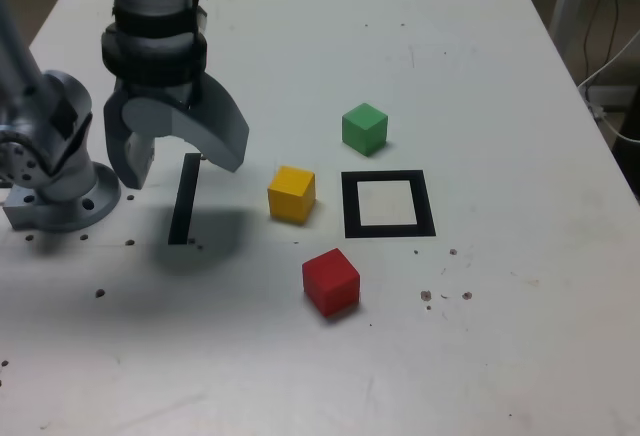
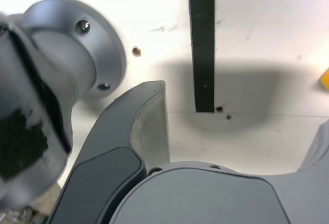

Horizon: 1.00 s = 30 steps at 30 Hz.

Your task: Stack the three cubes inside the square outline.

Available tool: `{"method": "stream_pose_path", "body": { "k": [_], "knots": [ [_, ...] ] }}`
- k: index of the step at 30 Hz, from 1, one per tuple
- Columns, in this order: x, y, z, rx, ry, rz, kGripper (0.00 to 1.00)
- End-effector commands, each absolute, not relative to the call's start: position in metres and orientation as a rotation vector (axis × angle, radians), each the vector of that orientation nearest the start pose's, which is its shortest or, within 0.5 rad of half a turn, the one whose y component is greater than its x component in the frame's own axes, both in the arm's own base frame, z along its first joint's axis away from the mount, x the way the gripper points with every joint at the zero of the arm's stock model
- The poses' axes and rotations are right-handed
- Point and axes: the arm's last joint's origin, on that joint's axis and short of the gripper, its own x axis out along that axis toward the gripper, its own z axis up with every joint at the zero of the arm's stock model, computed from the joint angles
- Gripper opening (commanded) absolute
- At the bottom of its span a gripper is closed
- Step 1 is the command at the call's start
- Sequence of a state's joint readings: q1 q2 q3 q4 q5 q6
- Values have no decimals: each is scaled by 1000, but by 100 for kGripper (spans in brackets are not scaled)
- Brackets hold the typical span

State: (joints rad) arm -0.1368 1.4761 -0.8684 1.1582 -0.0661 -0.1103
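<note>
Three cubes lie apart on the white table: green, yellow and red. The black square outline with a white centre lies among them, nothing inside it. Yellow sits just off its left side in the exterior view, green behind it, red in front and to the left. My gripper hangs open and holds nothing, well to the exterior view's left of the cubes, above a straight black tape strip. In the wrist view the gripper shows wide-spread jaws over the strip, and a yellow cube corner peeks in at the edge.
The arm's grey base stands at the exterior view's left, close beside the gripper, and also shows large in the wrist view as the base. Small dark specks dot the table. Cables hang past the table's right edge.
</note>
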Motion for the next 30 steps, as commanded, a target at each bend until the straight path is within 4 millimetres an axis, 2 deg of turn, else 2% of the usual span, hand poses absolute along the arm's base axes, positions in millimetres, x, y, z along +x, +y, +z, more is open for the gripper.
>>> {"method": "stream_pose_path", "body": {
  "k": [1, 10, 16, 24, 30],
  "knots": [
    [164, -36, 262, -39, 1769, -41, 100],
    [206, -83, 277, -68, 1804, 2, 100],
    [225, -107, 283, -70, 1829, 47, 100],
    [251, -134, 271, -102, 1773, 30, 100],
    [266, -147, 256, -126, 1809, 7, 100]
  ]
}}
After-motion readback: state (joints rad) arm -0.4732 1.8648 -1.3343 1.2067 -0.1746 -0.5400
